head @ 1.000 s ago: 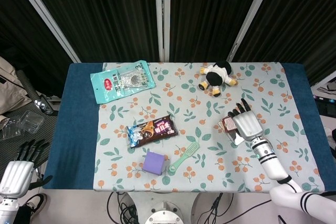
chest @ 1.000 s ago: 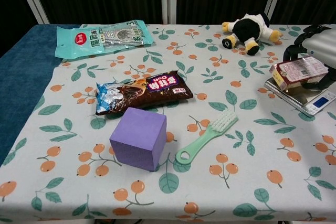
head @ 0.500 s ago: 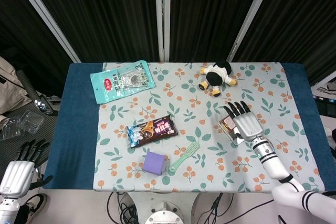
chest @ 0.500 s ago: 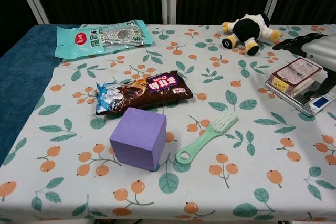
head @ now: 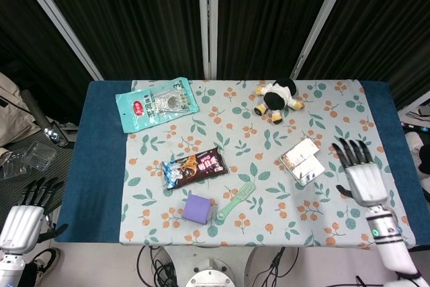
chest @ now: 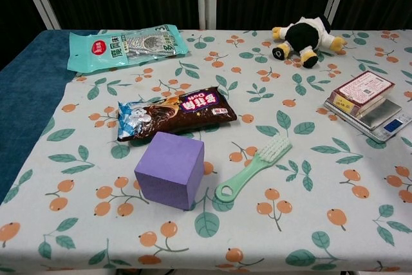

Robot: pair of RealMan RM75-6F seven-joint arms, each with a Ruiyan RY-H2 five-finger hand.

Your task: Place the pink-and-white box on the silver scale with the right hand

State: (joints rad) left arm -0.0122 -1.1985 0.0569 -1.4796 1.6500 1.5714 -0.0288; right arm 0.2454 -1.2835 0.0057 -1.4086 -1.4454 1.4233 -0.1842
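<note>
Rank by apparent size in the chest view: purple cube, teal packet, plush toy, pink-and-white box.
Largest to smallest as they appear:
1. teal packet
2. purple cube, though nearness to the camera enlarges it
3. plush toy
4. pink-and-white box, close to the toy, so that order is unsure

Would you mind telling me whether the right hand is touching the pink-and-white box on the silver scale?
No, the right hand hovers open beside the silver scale, apart from the pink-and-white box resting on it.
</note>
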